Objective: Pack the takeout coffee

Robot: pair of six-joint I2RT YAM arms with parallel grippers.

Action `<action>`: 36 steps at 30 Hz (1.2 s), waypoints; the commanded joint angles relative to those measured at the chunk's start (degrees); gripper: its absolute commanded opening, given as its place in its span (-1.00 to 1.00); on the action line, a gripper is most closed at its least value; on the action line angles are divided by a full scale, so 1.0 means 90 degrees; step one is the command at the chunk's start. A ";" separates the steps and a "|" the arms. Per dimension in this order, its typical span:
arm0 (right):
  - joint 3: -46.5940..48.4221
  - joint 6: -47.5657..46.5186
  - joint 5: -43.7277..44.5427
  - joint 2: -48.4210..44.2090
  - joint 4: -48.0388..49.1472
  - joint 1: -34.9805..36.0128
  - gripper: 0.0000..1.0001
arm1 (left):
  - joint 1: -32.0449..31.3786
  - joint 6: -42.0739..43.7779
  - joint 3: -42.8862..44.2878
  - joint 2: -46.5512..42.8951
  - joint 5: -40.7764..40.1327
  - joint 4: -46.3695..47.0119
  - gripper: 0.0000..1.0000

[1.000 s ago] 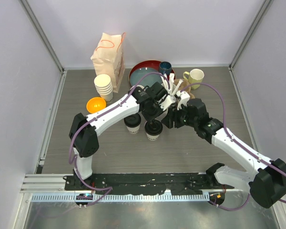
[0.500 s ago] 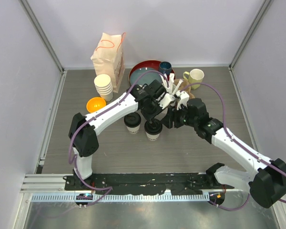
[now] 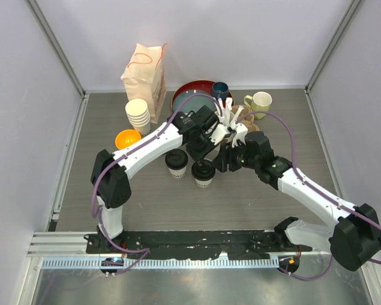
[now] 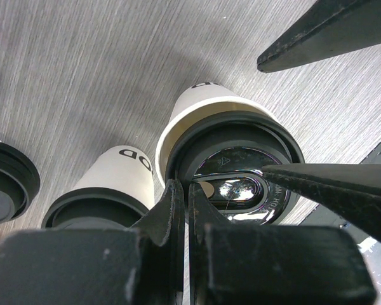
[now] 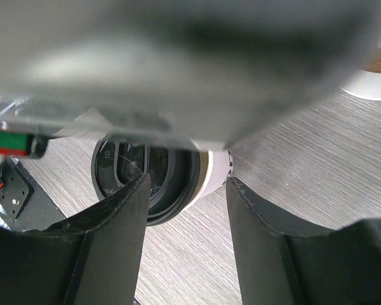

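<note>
My left claw (image 4: 181, 190), pinched shut, rests its tips on the black lid (image 4: 228, 143) of the nearer cup (image 3: 204, 175), mid-table (image 3: 178, 203) beside its twin (image 3: 176, 162), while my right claw (image 5: 187, 184) hovers part open near that cup; I judge lid-seating is underway, next needing a level lift toward the paper bag (image 3: 144, 70).

The grey wood-grain worktop (image 3: 178, 206) carries a brown paper bag (image 3: 144, 70) near its far left corner, then a stack of cream paper cups (image 3: 138, 115) and an orange bowl (image 3: 127, 139). A round red plate (image 3: 189, 90) and a pale yellow handled mug (image 3: 261, 100) sit along the far edge. Mid-worktop stand a cream-white paper cup with a black lid (image 3: 176, 162) and a second lidded cup (image 3: 204, 173).
</note>
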 commanded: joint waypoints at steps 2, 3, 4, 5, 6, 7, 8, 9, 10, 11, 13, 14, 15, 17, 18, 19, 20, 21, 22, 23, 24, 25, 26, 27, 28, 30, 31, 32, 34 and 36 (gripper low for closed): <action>-0.0030 0.0101 -0.0092 0.0000 0.0443 0.0068 0.12 | 0.0017 -0.0134 -0.0077 -0.0091 0.0081 0.0207 -1.00; -0.0030 0.0101 -0.0072 -0.0019 0.0443 0.0078 0.13 | 0.0017 -0.0144 -0.0136 -0.0101 0.0062 0.0256 -1.00; -0.0049 0.0110 -0.0062 -0.0029 0.0462 0.0078 0.12 | 0.0017 -0.0144 -0.0175 -0.0110 0.0052 0.0324 -1.00; -0.0078 0.0111 -0.0062 -0.0029 0.0472 0.0068 0.13 | 0.0017 -0.0173 -0.0214 -0.0159 0.0042 0.0373 -1.00; -0.0088 0.0120 -0.0062 -0.0029 0.0491 0.0078 0.12 | 0.0017 -0.0183 -0.0321 -0.0188 0.0042 0.0432 -1.00; -0.0098 0.0140 -0.0072 -0.0029 0.0530 0.0078 0.13 | 0.0007 -0.0202 -0.0370 -0.0218 0.0032 0.0539 -1.00; -0.0127 0.0150 -0.0091 -0.0010 0.0569 0.0088 0.13 | 0.0017 -0.0222 -0.0419 -0.0257 0.0032 0.0588 -1.00; -0.0137 0.0188 -0.0121 0.0010 0.0599 0.0088 0.12 | 0.0007 -0.0212 -0.0477 -0.0305 0.0032 0.0637 -1.00; -0.0147 0.0208 -0.0140 0.0049 0.0638 0.0088 0.11 | 0.0007 -0.0241 -0.0488 -0.0335 0.0013 0.0695 -1.00; -0.0147 0.0218 -0.0150 0.0068 0.0648 0.0107 0.10 | 0.0007 -0.0242 -0.0507 -0.0335 -0.0007 0.0725 -1.00; -0.0157 0.0228 -0.0141 0.0117 0.0696 0.0117 0.09 | 0.0007 -0.0261 -0.0537 -0.0374 -0.0026 0.0793 -1.00; -0.0167 0.0237 -0.0150 0.0127 0.0716 0.0137 0.08 | 0.0007 -0.0261 -0.0546 -0.0384 -0.0056 0.0813 -1.00; -0.0167 0.0228 -0.0141 0.0137 0.0736 0.0137 0.06 | 0.0007 -0.0261 -0.0575 -0.0403 -0.0085 0.0803 -1.00; -0.0196 0.0257 -0.0131 0.0127 0.0794 0.0156 0.05 | 0.0007 -0.0251 -0.0614 -0.0452 -0.0114 0.0862 -1.00; -0.0215 0.0257 -0.0111 0.0117 0.0823 0.0166 0.04 | 0.0007 -0.0242 -0.0644 -0.0481 -0.0114 0.0872 -1.00; -0.0235 0.0276 -0.0111 0.0108 0.0882 0.0156 0.05 | 0.0007 -0.0251 -0.0634 -0.0530 -0.0124 0.0891 -1.00; -0.0254 0.0296 -0.0111 0.0088 0.0902 0.0156 0.05 | -0.0002 -0.0251 -0.0625 -0.0550 -0.0153 0.0891 -1.00; -0.0264 0.0296 -0.0121 0.0088 0.0912 0.0176 0.04 | -0.0003 -0.0242 -0.0615 -0.0589 -0.0202 0.0911 -1.00; -0.0264 0.0296 -0.0131 0.0088 0.0931 0.0176 0.04 | -0.0012 -0.0232 -0.0615 -0.0647 -0.0222 0.0930 -1.00; -0.0264 0.0296 -0.0121 0.0098 0.0941 0.0185 0.05 | -0.0012 -0.0212 -0.0615 -0.0667 -0.0260 0.0940 -1.00; -0.0264 0.0296 -0.0121 0.0107 0.0941 0.0195 0.05 | -0.0012 -0.0212 -0.0615 -0.0686 -0.0300 0.0950 -1.00; -0.0264 0.0306 -0.0121 0.0117 0.0941 0.0205 0.05 | -0.0012 -0.0193 -0.0605 -0.0677 -0.0319 0.0930 -1.00; -0.0264 0.0306 -0.0131 0.0127 0.0941 0.0205 0.05 | -0.0012 -0.0183 -0.0595 -0.0687 -0.0329 0.0921 -1.00; -0.0264 0.0306 -0.0121 0.0137 0.0941 0.0215 0.05 | -0.0012 -0.0193 -0.0585 -0.0687 -0.0339 0.0892 -1.00; -0.0264 0.0296 -0.0131 0.0137 0.0941 0.0225 0.05 | -0.0012 -0.0193 -0.0585 -0.0687 -0.0339 0.0891 -1.00; -0.0255 0.0296 -0.0121 0.0147 0.0941 0.0244 0.05 | -0.0012 -0.0183 -0.0556 -0.0696 -0.0339 0.0891 -1.00; -0.0255 0.0306 -0.0121 0.0137 0.0941 0.0254 0.05 | -0.0012 -0.0183 -0.0546 -0.0696 -0.0310 0.0891 -1.00; -0.0235 0.0296 -0.0121 0.0137 0.0941 0.0254 0.05 | -0.0012 -0.0193 -0.0517 -0.0706 -0.0300 0.0891 -1.00; -0.0225 0.0296 -0.0121 0.0156 0.0941 0.0264 0.04 | -0.0012 -0.0173 -0.0488 -0.0696 -0.0310 0.0872 -1.00; -0.0216 0.0286 -0.0121 0.0166 0.0941 0.0264 0.05 | -0.0012 -0.0164 -0.0478 -0.0696 -0.0368 0.0881 -1.00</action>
